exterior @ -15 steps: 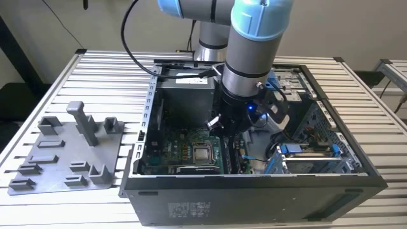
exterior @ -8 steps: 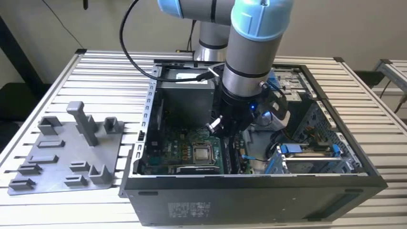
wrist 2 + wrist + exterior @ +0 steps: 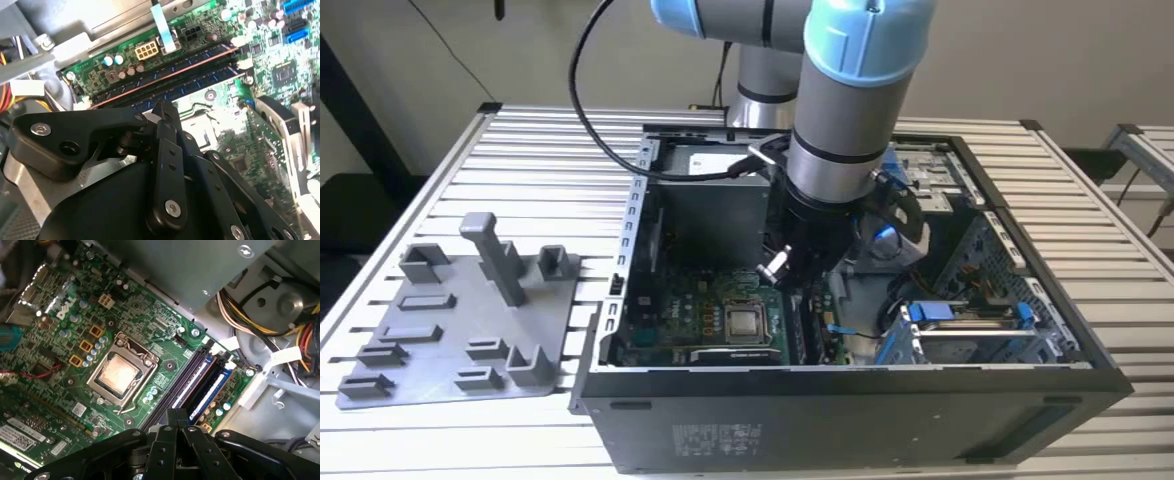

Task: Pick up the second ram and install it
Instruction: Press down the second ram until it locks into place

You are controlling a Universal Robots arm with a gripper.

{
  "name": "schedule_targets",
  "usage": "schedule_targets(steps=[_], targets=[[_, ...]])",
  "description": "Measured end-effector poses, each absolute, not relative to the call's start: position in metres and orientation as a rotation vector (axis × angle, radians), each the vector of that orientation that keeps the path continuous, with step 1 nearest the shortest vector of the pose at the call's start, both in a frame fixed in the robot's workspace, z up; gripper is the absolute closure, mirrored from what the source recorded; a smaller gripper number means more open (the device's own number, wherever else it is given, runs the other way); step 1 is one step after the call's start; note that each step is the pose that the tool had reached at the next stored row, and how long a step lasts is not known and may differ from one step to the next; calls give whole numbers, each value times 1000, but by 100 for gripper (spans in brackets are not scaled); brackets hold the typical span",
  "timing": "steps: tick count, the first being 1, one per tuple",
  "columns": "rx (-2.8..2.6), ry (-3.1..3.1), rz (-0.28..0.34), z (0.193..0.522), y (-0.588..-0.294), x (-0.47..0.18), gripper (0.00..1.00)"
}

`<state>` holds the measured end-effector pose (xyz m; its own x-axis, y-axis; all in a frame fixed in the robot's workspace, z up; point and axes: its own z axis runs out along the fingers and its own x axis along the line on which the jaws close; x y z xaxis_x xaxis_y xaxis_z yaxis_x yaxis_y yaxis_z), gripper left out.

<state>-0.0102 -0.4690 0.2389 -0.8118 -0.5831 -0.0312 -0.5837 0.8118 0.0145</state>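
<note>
The gripper is hovering inside the case, fingers drawn together on nothing, just over the ram sitting in its slot; it looks light, stiff and fragile, best gripped by its long edges.

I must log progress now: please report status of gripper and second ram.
Gripper low above the motherboard, fingers together, holding nothing. Two RAM sticks sit in the slots. Nothing in the way.

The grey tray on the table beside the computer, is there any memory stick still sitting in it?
No. In the exterior view the grey tray shows bare posts and brackets, with no stick among them.
</note>
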Motion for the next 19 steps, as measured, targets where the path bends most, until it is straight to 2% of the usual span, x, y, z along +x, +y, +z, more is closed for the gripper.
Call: schedule_targets(steps=[19], targets=[[-1454, 2762, 38, 239, -469, -10, 89]])
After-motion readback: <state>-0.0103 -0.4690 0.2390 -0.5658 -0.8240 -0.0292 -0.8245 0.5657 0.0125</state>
